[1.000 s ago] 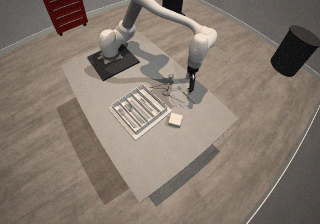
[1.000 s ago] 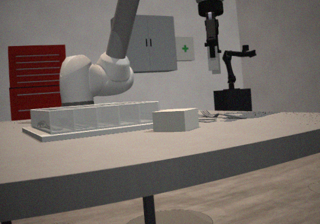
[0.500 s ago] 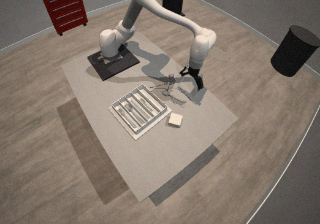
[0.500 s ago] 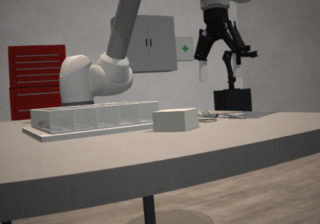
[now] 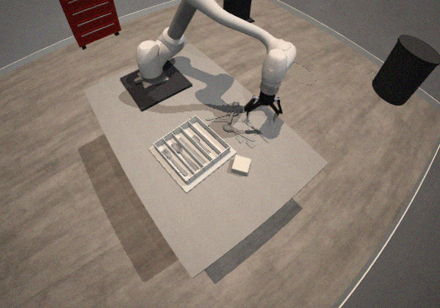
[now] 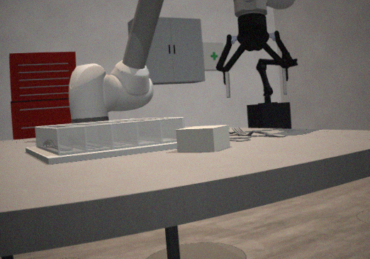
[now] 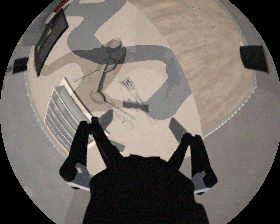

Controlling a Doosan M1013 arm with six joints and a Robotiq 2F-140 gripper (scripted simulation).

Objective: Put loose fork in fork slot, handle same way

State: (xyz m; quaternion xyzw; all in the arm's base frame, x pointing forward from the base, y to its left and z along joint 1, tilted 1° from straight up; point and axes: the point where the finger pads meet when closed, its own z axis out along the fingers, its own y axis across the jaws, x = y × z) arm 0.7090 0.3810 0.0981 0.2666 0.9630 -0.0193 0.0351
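loose fork (image 6: 242, 130): thin, flat, lies on the table (image 5: 270, 208) in a heap of cutlery (image 5: 242, 128) just beside the tray (image 5: 190, 186) | risk: fingers may pinch a neighbour piece or slip off the low handle | gripper (image 6: 254, 83): fully open, empty, well above the heap

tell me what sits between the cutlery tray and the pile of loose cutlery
Nothing stands between them. In the top view the tray and the loose cutlery are split by a narrow shadowed strip of table; the white block lies off to one side.
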